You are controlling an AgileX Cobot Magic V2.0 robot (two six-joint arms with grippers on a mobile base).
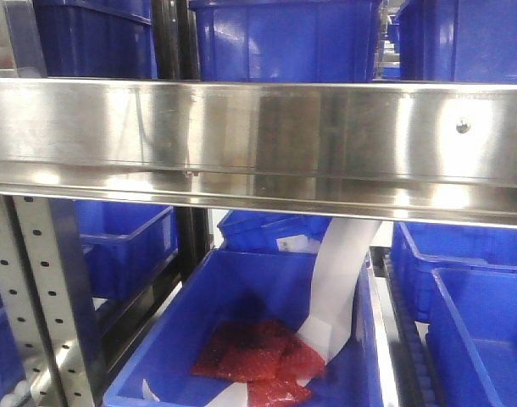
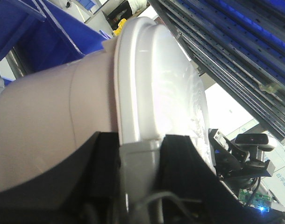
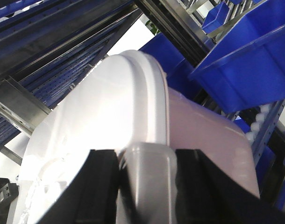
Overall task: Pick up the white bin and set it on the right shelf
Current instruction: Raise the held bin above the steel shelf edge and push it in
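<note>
The white bin is a pale pinkish tub with a translucent white lid. It fills the left wrist view and also the right wrist view, held up between both arms. My left gripper is shut on the grey handle clip at one end. My right gripper is shut on the grey clip at the other end. The right shelf's shiny steel front rail spans the front view; the bin and both grippers are out of that view.
Blue open bins stand on the shelf above the rail. Below it a blue bin holds red packets and a white paper strip. A perforated upright stands at left. More blue bins hang near the right arm.
</note>
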